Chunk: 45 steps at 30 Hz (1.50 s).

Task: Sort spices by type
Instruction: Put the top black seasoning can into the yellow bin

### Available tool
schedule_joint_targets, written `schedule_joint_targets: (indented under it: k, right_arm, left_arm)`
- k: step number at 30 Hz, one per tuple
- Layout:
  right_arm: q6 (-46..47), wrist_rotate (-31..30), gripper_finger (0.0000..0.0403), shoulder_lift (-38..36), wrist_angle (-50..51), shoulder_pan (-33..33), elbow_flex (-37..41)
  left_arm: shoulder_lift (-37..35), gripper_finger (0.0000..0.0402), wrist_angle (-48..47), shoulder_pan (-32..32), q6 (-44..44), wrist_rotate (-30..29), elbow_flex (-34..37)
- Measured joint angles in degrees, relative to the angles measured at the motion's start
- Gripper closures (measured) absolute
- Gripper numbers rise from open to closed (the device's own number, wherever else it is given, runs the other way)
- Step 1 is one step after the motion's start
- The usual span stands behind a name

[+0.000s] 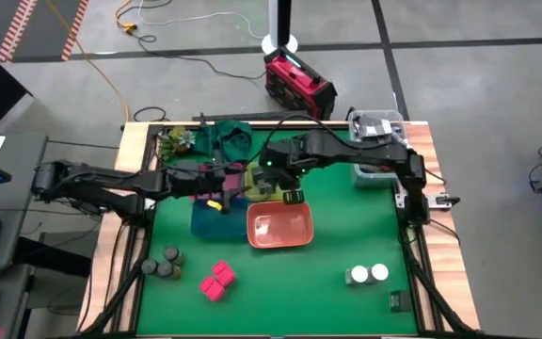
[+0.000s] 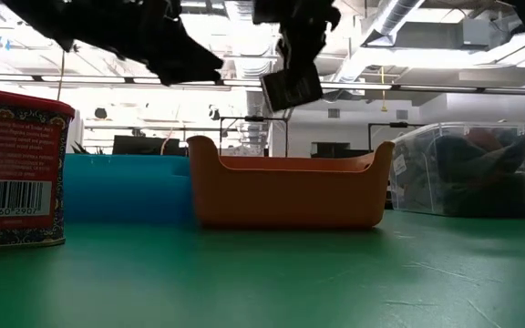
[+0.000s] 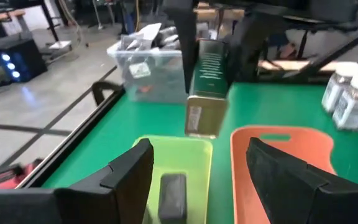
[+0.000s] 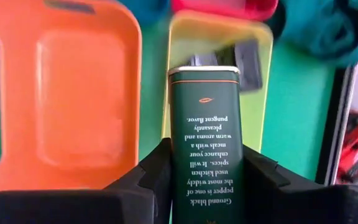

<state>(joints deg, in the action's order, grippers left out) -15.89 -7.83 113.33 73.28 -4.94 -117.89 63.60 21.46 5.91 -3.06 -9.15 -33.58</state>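
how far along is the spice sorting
Early stage. Two dark square tins already lie in the yellow-green bin. The right gripper holds a dark green pepper tin above it. Grey round jars, pink packets and white-topped jars still wait on the table.

- Dark green square tin (image 4: pixel 205 146) (pepper label) held aloft.
- Dark square jars (image 4: pixel 238 59) lying in yellow-green bin.
- Grey round jars (image 1: pixel 162 265), pink packets (image 1: pixel 217 280), white-topped jars (image 1: pixel 368 274) on the mat.
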Motion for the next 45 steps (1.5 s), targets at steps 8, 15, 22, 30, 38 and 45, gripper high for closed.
schedule_joint_targets:
  k: [8,15,22,30,38,45]
  right_arm:
    - [1.1,0.0,0.0242,-0.9,-1.9,0.9,0.0]
    - [1.9,0.0,0.0242,-0.6,-2.6,0.3,0.0]
    - [2.3,-0.1,0.0242,-0.6,-4.1,1.2,0.0]
    - [2.0,-0.1,0.0242,-0.6,-6.6,1.4,0.0]
    - [2.2,-0.3,0.0242,-0.3,-3.1,1.4,0.3]
    - [2.5,-0.4,0.0242,-0.3,-1.0,1.4,0.3]
  left_arm:
    - [7.0,0.0157,13.2,0.5,2.4,5.2,0.0]
    - [7.8,0.0157,18.6,0.5,2.9,4.7,0.0]
    - [7.8,0.0157,20.9,0.6,2.9,-1.9,0.0]
    - [9.3,0.0157,22.8,0.6,2.9,-2.3,0.0]
    - [18.6,0.0157,24.2,1.3,5.8,-2.9,-2.2]
    - [20.7,0.0157,23.2,1.5,7.3,-2.8,-2.8]
